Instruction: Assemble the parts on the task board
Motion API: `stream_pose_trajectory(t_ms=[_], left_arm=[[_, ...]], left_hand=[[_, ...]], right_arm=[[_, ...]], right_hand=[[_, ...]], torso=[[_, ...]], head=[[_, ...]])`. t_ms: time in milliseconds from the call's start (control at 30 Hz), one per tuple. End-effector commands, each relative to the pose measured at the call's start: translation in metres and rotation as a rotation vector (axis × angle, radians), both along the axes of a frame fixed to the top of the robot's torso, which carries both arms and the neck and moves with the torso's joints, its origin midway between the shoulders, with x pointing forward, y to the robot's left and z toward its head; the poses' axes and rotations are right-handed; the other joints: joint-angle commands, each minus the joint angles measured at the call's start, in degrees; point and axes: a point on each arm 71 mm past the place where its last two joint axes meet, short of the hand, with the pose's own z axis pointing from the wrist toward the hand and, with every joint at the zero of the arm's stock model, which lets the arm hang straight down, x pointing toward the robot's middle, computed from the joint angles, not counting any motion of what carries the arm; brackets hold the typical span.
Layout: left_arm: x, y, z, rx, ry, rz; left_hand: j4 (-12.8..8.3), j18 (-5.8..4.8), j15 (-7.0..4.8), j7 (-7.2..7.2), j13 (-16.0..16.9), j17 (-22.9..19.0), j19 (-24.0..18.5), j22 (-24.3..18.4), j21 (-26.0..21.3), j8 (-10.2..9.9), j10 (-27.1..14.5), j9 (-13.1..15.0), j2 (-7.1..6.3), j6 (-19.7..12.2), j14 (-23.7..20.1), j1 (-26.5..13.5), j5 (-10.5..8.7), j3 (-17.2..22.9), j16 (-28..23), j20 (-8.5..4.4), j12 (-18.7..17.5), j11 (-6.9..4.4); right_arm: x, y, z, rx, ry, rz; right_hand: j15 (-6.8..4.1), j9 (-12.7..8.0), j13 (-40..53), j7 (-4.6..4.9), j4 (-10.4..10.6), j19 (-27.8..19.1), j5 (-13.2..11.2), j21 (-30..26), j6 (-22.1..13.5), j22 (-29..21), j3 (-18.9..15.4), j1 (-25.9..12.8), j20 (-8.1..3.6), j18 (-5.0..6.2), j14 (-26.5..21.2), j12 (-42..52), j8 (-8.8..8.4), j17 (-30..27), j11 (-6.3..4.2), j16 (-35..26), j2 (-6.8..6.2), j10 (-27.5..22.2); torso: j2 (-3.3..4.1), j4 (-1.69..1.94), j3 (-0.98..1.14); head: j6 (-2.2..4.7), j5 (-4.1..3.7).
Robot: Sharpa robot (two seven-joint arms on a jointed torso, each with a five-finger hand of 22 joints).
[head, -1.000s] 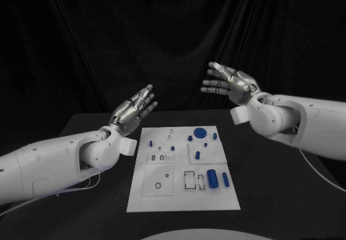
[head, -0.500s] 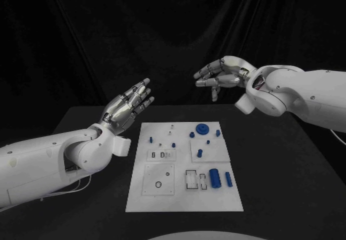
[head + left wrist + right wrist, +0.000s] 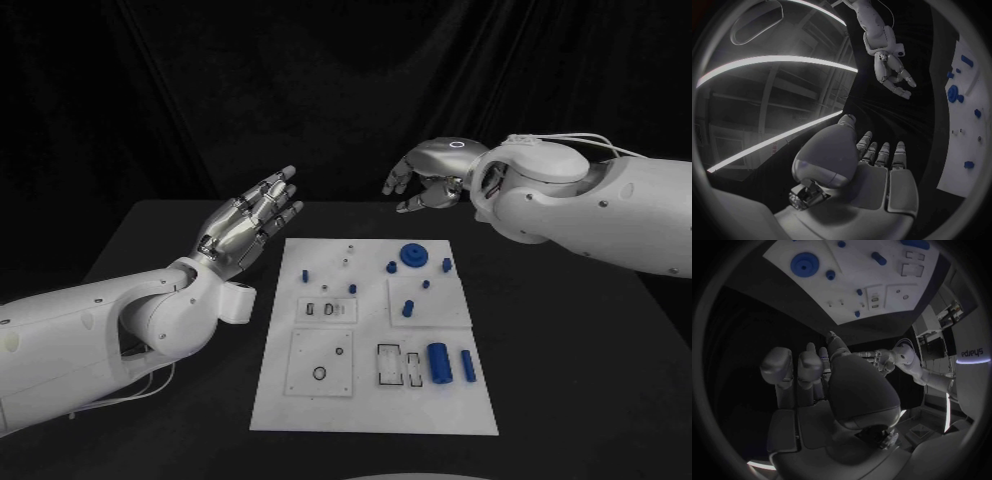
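The white task board [image 3: 375, 395] lies in the middle of the black table with several blue parts on it: a round toothed disc [image 3: 413, 255] near the far edge, small pegs [image 3: 407, 308] in the middle, and two cylinders [image 3: 438, 362] at the near right. My left hand [image 3: 253, 222] hovers flat, fingers straight, beside the board's far left corner, holding nothing. My right hand [image 3: 428, 180] hangs palm down above the board's far edge, fingers loosely bent and apart, also holding nothing. The wrist views show the board [image 3: 967, 135] [image 3: 817, 290], the disc [image 3: 805, 263] and each own hand [image 3: 873, 165] [image 3: 817, 385].
Bare black tabletop [image 3: 577, 340] runs along both sides of the board. A black curtain [image 3: 216, 80] closes the back. Small rectangular recesses [image 3: 389, 362] and a ring [image 3: 317, 373] sit on the board's near half.
My right hand has turned from palm-up and raised to palm-down, dropping lower and nearer the board's far edge. My left hand has stayed almost where it was.
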Motion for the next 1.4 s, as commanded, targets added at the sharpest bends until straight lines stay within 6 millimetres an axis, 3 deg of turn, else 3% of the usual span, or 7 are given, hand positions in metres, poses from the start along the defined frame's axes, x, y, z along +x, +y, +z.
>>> stream_pose_trajectory(t_ms=[33,100,200,400,700,867,1400], left_arm=[[-0.001,0.001,0.012,-0.089,-0.123,0.012],[0.001,0.001,0.012,-0.088,-0.124,0.012],[0.004,0.001,0.011,-0.088,-0.127,0.012],[0.006,0.000,0.010,-0.090,-0.127,0.005],[0.010,-0.002,0.009,-0.092,-0.127,-0.004],[0.010,-0.002,0.009,-0.091,-0.124,-0.006],[0.018,0.001,0.006,-0.074,-0.130,0.018]], left_hand=[[0.04,-0.04,0.41,0.11,-0.08,-0.07,-0.05,-0.10,-0.21,0.21,-0.01,0.05,0.02,0.27,-0.02,0.52,0.24,0.36,-0.21,0.46,-0.20,0.50],[0.02,-0.05,0.40,0.08,-0.08,-0.07,-0.05,-0.10,-0.21,0.15,-0.01,0.00,0.01,-0.03,-0.02,0.56,0.28,0.38,-0.21,0.45,-0.20,0.50],[-0.03,-0.05,0.40,-0.06,-0.08,-0.07,-0.05,-0.10,-0.21,0.07,-0.01,-0.05,0.05,-0.26,-0.02,0.69,0.56,0.51,-0.21,0.44,-0.20,0.41],[-0.07,-0.06,0.46,-0.11,-0.08,-0.07,-0.05,-0.10,-0.21,0.04,-0.01,-0.06,0.08,-0.36,-0.02,0.77,0.73,0.58,-0.21,0.48,-0.20,0.37],[-0.16,-0.11,0.79,0.06,-0.08,-0.07,-0.05,-0.10,-0.21,0.10,-0.01,-0.02,0.18,-0.09,-0.02,0.96,0.86,0.81,-0.21,0.74,-0.20,0.54],[-0.18,-0.12,0.83,0.08,-0.08,-0.07,-0.05,-0.10,-0.21,0.12,-0.01,-0.01,0.20,-0.01,-0.02,0.99,0.89,0.86,-0.21,0.78,-0.20,0.53],[0.15,-0.12,1.21,0.74,-0.07,-0.07,-0.05,-0.10,-0.21,0.43,0.01,0.09,0.05,0.87,-0.02,0.83,0.83,0.87,-0.21,1.18,-0.20,1.16]], right_arm=[[-0.001,0.000,-0.006,-0.155,-0.070,-0.002],[-0.001,0.000,-0.009,-0.164,-0.065,0.002],[-0.001,0.000,-0.013,-0.174,-0.057,0.008],[0.001,-0.002,-0.023,-0.180,-0.038,0.021],[0.002,-0.005,-0.041,-0.177,-0.010,0.057],[0.003,-0.007,-0.048,-0.178,0.007,0.060],[0.005,-0.013,-0.074,-0.183,0.065,0.047]], right_hand=[[-0.06,0.08,0.14,-0.20,0.07,0.56,-0.24,0.55,0.34,0.72,0.50,0.07,0.00,-0.63,0.24,-0.21,-0.37,-0.97,-0.16,-0.46,-0.57,0.62],[-0.15,-0.03,0.09,-0.84,-0.06,1.05,-0.26,1.34,0.14,1.85,0.93,0.25,-0.18,-0.77,0.19,-0.50,-0.81,-2.41,-0.11,-1.28,-0.75,0.72],[-0.18,-0.21,-0.04,-1.46,-0.33,1.34,-0.22,1.88,0.10,2.57,1.58,0.56,-0.28,-0.86,0.41,-1.13,-1.40,-2.23,-0.03,-1.18,-1.02,0.67],[-0.13,-0.24,-0.02,-1.25,-0.40,1.54,-0.39,2.41,0.58,3.41,2.08,0.58,-0.25,-0.98,0.76,-1.43,-1.63,-1.09,0.06,-0.46,-1.27,1.12],[-0.68,0.16,0.80,-1.19,1.72,1.84,-4.28,3.77,3.48,5.77,2.67,-2.19,-0.67,-1.23,1.31,-0.44,-1.85,1.34,-0.85,1.25,-3.11,4.93],[-0.65,0.16,0.81,-1.06,1.93,1.76,-3.19,3.86,3.53,5.99,3.23,-2.08,-0.69,-1.24,1.30,-0.75,-2.25,1.35,-0.77,1.33,-3.33,4.52],[-0.62,1.35,1.16,-0.59,2.38,0.60,1.04,3.13,6.12,5.52,5.59,-1.53,-0.53,-1.03,0.84,-1.25,-2.01,1.75,-0.81,1.57,-3.96,3.55]], torso=[[0.86,1.46,-0.20],[1.21,2.59,-0.27],[1.59,2.89,-0.38],[1.93,3.05,-0.40],[1.66,2.73,-0.50],[1.54,2.53,-0.57],[1.48,2.76,-0.87]], head=[[0.14,-0.88],[0.42,-2.00],[0.71,-2.51],[1.09,-3.20],[1.15,-2.48],[0.72,-2.32],[0.44,-2.46]])
